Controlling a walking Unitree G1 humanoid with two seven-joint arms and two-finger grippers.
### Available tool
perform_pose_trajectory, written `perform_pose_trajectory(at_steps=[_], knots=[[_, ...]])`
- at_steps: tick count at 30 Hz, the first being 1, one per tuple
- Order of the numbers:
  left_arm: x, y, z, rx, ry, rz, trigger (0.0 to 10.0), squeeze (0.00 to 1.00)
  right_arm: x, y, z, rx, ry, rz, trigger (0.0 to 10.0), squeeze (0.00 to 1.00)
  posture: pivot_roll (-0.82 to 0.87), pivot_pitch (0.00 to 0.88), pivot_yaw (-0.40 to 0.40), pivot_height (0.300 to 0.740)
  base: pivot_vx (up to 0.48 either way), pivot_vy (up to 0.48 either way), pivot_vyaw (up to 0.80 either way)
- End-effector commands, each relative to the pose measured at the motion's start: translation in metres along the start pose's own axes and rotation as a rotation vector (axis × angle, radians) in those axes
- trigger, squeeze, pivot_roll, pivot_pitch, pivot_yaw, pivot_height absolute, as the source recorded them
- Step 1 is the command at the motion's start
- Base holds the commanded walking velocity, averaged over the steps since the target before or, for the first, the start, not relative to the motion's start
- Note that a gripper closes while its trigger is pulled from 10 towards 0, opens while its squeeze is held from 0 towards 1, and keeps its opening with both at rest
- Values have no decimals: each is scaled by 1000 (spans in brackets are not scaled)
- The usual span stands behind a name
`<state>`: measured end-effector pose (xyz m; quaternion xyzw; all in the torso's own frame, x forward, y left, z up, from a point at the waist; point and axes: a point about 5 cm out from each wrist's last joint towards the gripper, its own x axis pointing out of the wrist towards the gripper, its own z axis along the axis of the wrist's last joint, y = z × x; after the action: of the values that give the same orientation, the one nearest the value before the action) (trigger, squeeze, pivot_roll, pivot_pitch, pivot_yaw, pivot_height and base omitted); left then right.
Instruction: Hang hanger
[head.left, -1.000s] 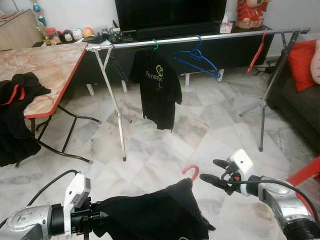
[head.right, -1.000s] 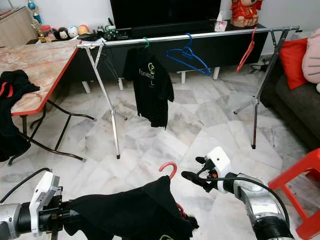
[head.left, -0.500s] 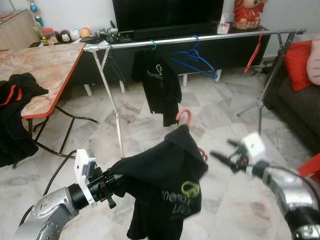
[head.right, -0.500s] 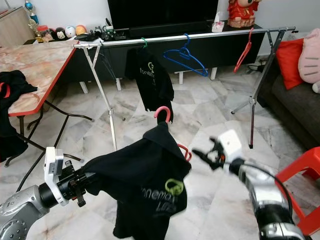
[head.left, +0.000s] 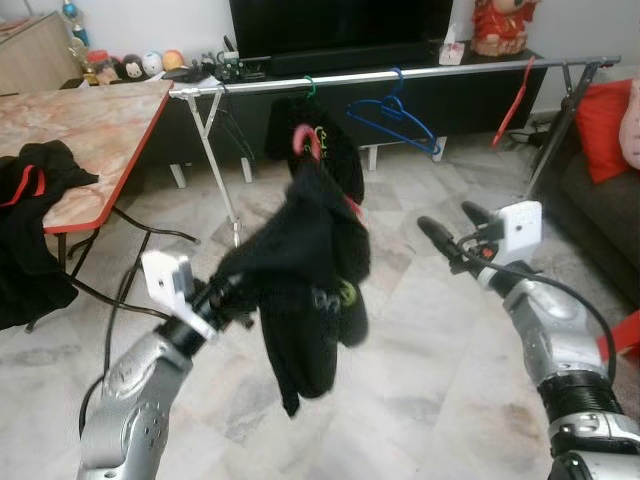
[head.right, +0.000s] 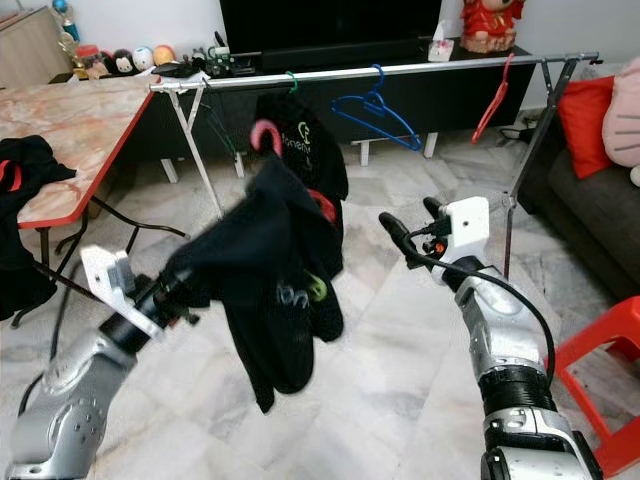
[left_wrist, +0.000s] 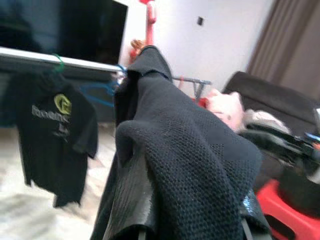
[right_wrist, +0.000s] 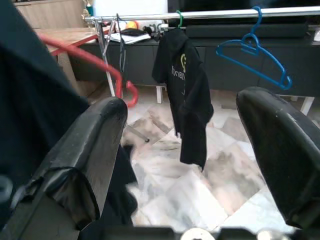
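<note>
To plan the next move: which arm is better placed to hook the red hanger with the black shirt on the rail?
Left. The left gripper already holds the black shirt on the red hanger near the rail; the right gripper is open, empty.

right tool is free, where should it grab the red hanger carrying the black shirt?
Probably the exposed lower red arm, on the side facing the right tool, coming in sideways from the robot's right. The black shirt covers most of the frame, the left tool holds the far side, and the hook must stay free for the rail.

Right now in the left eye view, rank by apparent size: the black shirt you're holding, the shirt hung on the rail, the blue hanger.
1. Held black shirt, largest, though nearer the camera.
2. Hung shirt, partly hidden behind it.
3. Blue hanger, smallest.
</note>
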<state>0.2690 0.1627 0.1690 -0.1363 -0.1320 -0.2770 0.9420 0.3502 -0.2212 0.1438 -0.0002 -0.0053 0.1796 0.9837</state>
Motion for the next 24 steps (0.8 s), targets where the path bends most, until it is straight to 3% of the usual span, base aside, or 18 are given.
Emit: perform_pose_trajectory(at_steps=[1,4,6,8,9,12,15,20,21,24], knots=[[6,1,14,74,-55,22,10000,0,1,5,1,-2,-10,12,10000,0,-93,0,43,740,0,0,0],[12,-1,13,145,-47,43,10000,0,2,6,-1,4,-9,6,10000,0,-88,0,49,740,0,0,0],[16,-5,11,240,-30,47,10000,0,2,8,-3,10,-6,2,10000,0,-88,0,49,740,0,0,0],[17,-5,11,242,-31,50,10000,0,2,8,-3,10,-6,2,10000,0,-88,0,49,740,0,0,0],[28,-8,14,438,-60,143,10000,0,4,14,-9,10,4,5,10000,0,-90,0,56,740,0,0,0],[38,-13,22,616,-155,276,10000,0,6,22,-15,13,6,-2,10000,0,-89,0,57,740,0,0,0],[39,-20,21,684,-173,283,10000,0,7,26,-18,11,6,-15,10000,0,-90,0,60,740,0,0,0],[40,-26,19,730,-206,298,10000,0,8,29,-21,20,3,-30,10000,0,-86,0,62,740,0,0,0],[39,-30,18,787,-244,326,10000,0,8,32,-23,22,1,-51,10000,0,-85,0,63,740,0,0,0],[37,-33,18,856,-284,350,10000,0,8,34,-25,29,-5,-65,10000,0,-85,0,62,740,0,0,0]])
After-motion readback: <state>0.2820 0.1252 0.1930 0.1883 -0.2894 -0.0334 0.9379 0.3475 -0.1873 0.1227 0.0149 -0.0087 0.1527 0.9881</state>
